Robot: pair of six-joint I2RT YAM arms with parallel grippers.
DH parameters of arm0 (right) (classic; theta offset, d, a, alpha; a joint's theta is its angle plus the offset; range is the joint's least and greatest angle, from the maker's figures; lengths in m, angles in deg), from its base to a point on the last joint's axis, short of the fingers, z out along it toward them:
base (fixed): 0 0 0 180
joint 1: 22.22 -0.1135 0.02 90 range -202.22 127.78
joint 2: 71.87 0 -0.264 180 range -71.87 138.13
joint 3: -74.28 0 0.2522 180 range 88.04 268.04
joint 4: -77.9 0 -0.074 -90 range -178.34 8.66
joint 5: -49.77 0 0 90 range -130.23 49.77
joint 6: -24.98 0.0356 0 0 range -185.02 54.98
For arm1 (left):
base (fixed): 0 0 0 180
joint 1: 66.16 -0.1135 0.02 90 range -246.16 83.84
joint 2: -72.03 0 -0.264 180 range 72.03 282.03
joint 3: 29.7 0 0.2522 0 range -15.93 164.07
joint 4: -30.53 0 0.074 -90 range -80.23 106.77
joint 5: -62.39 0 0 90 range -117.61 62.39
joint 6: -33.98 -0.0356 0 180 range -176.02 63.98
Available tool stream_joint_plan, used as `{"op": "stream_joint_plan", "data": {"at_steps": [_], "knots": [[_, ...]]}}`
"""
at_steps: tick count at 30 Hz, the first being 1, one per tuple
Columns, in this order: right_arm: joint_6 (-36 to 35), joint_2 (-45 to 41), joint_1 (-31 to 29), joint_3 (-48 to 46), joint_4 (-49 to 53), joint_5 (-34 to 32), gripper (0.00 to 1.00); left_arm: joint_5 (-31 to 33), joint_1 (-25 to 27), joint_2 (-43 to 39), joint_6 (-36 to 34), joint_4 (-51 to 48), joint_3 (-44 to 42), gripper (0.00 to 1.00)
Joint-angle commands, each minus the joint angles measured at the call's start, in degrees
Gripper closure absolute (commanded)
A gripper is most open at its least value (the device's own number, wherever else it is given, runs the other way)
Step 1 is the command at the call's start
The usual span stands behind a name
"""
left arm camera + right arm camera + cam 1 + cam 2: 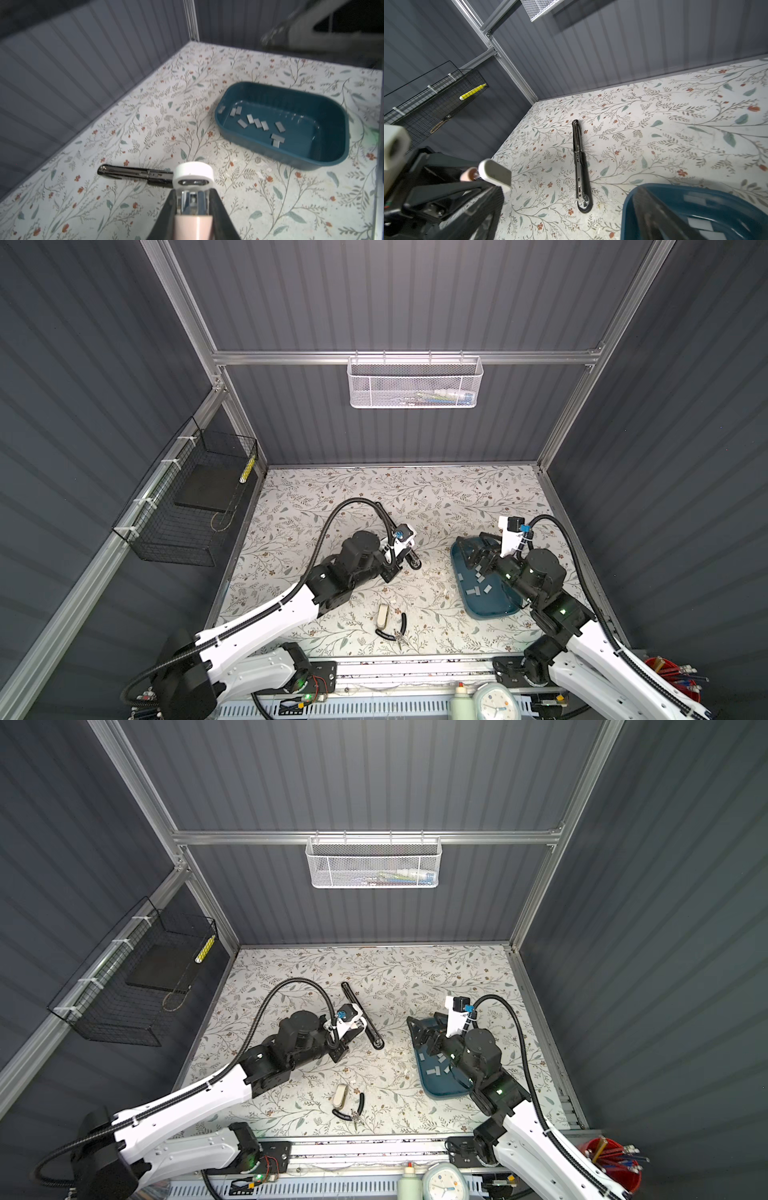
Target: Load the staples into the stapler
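clamps the left gripper (193,191) tight on a small white-and-pink gadget (193,172), fingers pressed against its sides, chrome showing inside it; cannot tell what sort of tool. holds it above the floral tabletop (104,207), white end poking out past the fingertips.

finds the black stapler (135,173) lower down, just ahead of those fingertips and running off to one side. lies flat on the tabletop, swung fully open into one long line. shows up clearly as the stapler (580,166) in the right wrist view, chrome staple channel facing up. touches neither gripper.

spreads the right gripper (476,549) as wide as it goes, nothing between the fingers. hangs those fingers over the far end of the teal tray (490,612). neither fingertip touches the tray floor.

spots the staples (257,122), roughly ten short silver-grey strips, scattered loose on the tray floor, mostly along the side nearer the left fingers. puts the staples (478,583) on the arm side of the right fingers in both top views, just short of the fingertips.

catches, well back from both pairs of fingers near the front edge, a cream oblong object (383,615) and black-handled pliers (395,628) side by side on the tabletop.
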Motion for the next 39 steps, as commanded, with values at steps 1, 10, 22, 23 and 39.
{"op": "stream_joint_plan", "data": {"at_steps": [1, 10, 22, 23, 39], "knots": [[4.1, 3.3, -2.1, 2.0, -2.8, 4.8, 0.01, -1.7, -0.3, -0.3, -1.2, 2.8, -1.0, 1.0], [3.2, 6.8, -7.2, 5.5, -1.6, 3.5, 0.02, -1.7, -0.2, -1.8, -1.8, 5.3, -3.3, 1.0], [4.1, 9.6, -10.2, 5.0, -5.0, 5.9, 0.21, -6.9, -0.2, 3.7, -1.5, 2.3, 1.3, 1.0], [4.4, 10.3, -10.9, 5.3, -5.3, 5.5, 0.21, -7.2, -0.3, 3.8, -1.7, 2.4, 1.2, 1.0], [5.6, 18.3, -13.8, 8.4, -7.7, 2.0, 0.48, -14.0, -0.3, 6.2, -3.9, 1.3, 2.4, 1.0]]}}
